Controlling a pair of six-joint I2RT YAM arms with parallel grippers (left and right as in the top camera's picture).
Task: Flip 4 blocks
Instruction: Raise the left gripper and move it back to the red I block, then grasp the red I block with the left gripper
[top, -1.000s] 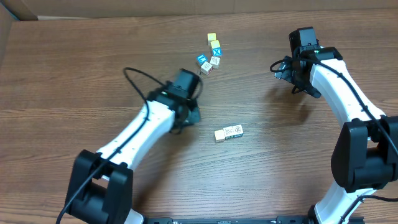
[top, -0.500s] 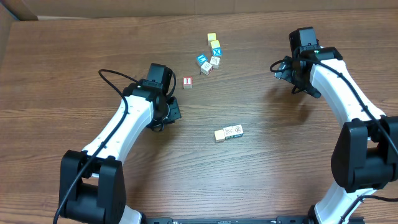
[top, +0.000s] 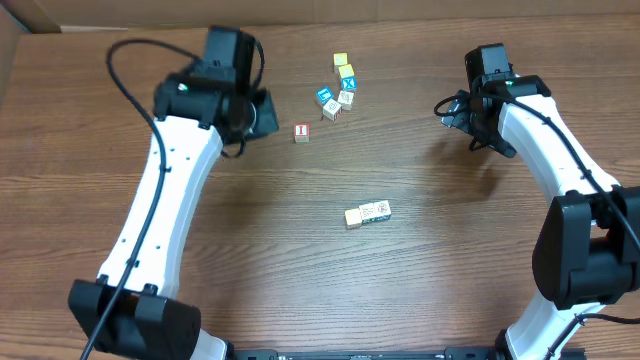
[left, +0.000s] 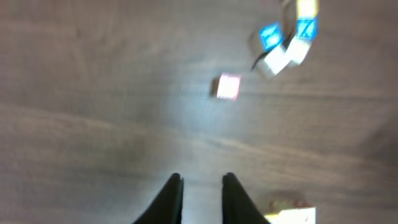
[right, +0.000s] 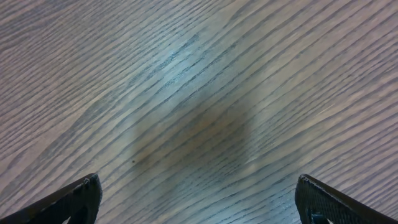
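Nearest the robot's base, a row of 3 small pale cream wooden cubes (top: 367, 213) lies side by side, touching, on the brown wood-grain table (top: 450, 270), well apart from both arms. The right 2 of the 3 carry faint print, too small to read. Farther out, a small wooden cube with a red-and-white top face (top: 301, 132) sits alone. The left gripper (left: 200, 194) hangs near it, lifted off the table, its fingers narrowly parted with nothing between them. Across the table at about the same depth, the right gripper (right: 198, 198) is spread wide over bare wood, empty. Farthest off, a cluster of 6 small wooden cubes with blue, yellow and pale faces (top: 338, 85) huddles together, some touching.

Judging by the layout, the red-and-white cube looks like the only 1 handled. No picture proves which faces were turned, so probably 3 of 4 flips remain, with the cream trio the likely candidates.
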